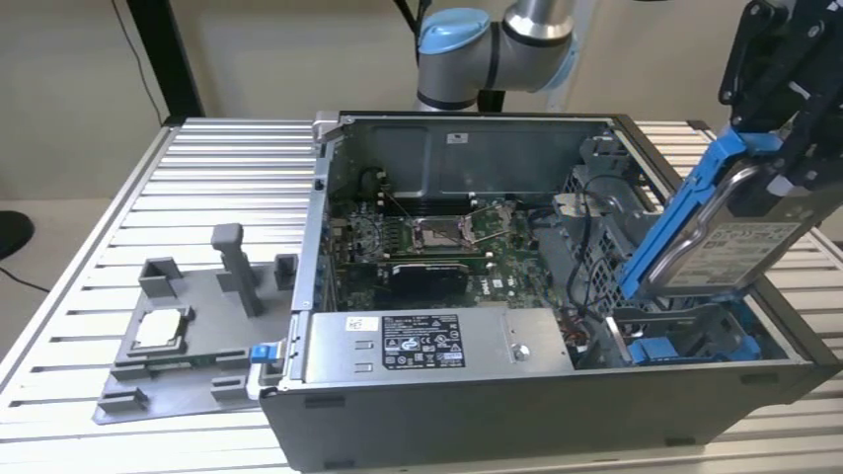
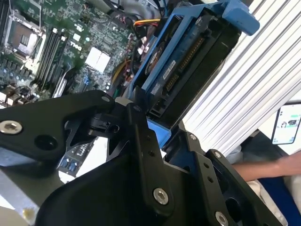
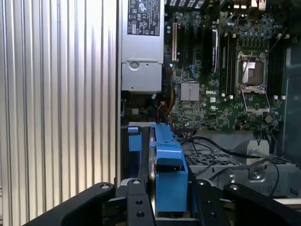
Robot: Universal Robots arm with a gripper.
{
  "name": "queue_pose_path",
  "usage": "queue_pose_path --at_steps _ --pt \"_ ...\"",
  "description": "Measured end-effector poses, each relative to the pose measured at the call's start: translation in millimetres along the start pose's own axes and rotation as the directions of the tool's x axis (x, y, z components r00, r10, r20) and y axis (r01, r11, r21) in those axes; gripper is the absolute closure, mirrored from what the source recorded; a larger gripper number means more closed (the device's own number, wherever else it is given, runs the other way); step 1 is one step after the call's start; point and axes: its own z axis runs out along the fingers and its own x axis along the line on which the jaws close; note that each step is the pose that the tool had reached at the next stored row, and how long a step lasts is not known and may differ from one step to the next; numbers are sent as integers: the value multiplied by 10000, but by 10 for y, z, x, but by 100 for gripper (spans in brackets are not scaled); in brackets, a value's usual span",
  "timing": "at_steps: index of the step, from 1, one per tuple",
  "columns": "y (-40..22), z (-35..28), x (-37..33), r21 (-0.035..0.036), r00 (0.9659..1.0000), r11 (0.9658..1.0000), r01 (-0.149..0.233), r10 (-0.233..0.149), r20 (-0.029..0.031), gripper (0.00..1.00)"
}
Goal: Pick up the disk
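1. The gripper [image 3: 169, 207] is clamped on the disk [image 1: 722, 237], held tilted above the open computer case [image 1: 527, 415].
2. Seemingly an edge grip; a jolt could slip it onto the drive bay.

I've got my black gripper [image 1: 771, 148] up high at the exterior view's right, jaws clamped on the silver blue-framed disk [image 1: 718, 232], grey-and-blue arm [image 1: 495, 44] behind.
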Motion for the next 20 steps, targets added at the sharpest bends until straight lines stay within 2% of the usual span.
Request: queue_pose_path --at_steps 3,8,20 --pt "-58 5 2 -7 10000 10000 95 -95 8 100" --pt "-105 8 30 -13 9999 9999 167 -167 17 100" --pt "-111 35 48 -23 9996 9996 285 -285 16 100"
